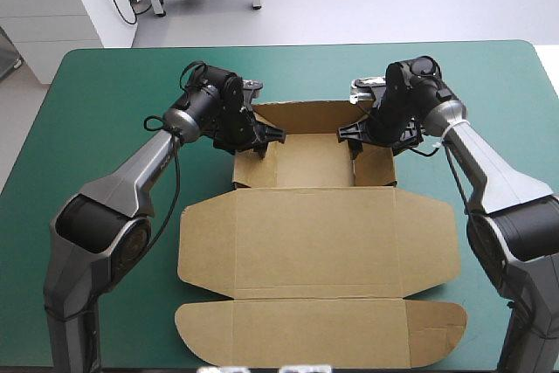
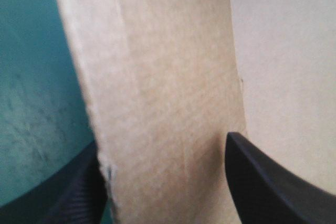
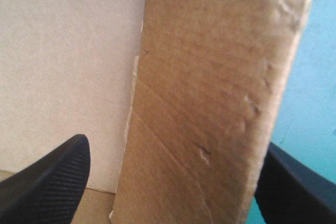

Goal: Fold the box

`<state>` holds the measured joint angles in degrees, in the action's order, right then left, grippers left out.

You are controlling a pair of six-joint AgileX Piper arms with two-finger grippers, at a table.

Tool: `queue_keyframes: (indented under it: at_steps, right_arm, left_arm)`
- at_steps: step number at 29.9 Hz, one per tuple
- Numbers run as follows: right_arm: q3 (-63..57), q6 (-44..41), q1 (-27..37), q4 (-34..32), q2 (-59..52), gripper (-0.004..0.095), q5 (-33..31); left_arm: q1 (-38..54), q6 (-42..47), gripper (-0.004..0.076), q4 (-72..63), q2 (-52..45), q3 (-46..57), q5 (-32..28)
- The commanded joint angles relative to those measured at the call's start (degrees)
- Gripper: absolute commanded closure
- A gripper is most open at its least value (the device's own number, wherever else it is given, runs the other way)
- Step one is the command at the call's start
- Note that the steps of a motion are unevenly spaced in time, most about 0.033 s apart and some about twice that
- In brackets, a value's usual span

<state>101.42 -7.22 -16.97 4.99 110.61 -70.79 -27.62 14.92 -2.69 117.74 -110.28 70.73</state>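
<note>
Box (image 1: 319, 242) walls fill spread left hand (image 1: 266, 139), right hand (image 1: 350, 139).

Bare teal-green cover (image 1: 96, 111) lies free along the frame's left and right edges and above the box. The box's (image 1: 314, 242) flat lid fills the lower middle. Its raised walls block the centre: one stands between my left gripper's (image 2: 163, 142) spread fingers, another between my right gripper's (image 3: 176, 144); the tray floor between them is free.

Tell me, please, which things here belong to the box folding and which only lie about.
For the job: the box; left gripper; right gripper, each astride a raised side wall.
Only lying about: nothing I can see; just the teal-green cover.
</note>
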Motion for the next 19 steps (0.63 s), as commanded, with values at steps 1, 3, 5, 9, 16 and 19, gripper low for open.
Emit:
queue_keyframes:
  at_steps: [1,3,5,9,16,19]
  right_arm:
    - [3.91,-1.09,0.02,-1.84,-3.15,0.0123,-0.53]
    - [5.32,-1.5,0.13,-2.87,-3.15,0.0122,-0.53]
    - [7.25,-1.8,0.14,-3.01,-3.25,0.0123,-0.53]
    - [9.94,-1.89,1.1,-2.54,-4.65,0.0123,-0.53]
    - [6.14,-2.31,2.82,-2.25,-11.02,0.0123,-0.63]
    - [3.34,-2.57,2.97,-2.75,-12.28,0.0123,-0.63]
  left_arm:
    - [-0.13,-1.34,0.0239,0.24,-3.61,-6.05,3.15]
    - [0.16,-1.44,0.0239,0.24,-3.85,-9.08,3.26]
    - [0.59,-1.7,0.0239,0.24,-4.45,-11.56,3.26]
    - [2.08,-3.1,0.0261,1.42,-7.22,-12.94,3.26]
    - [1.99,-8.09,0.0708,4.19,-17.31,-12.52,3.26]
    - [1.99,-11.99,0.0731,1.68,-22.37,-9.88,3.26]
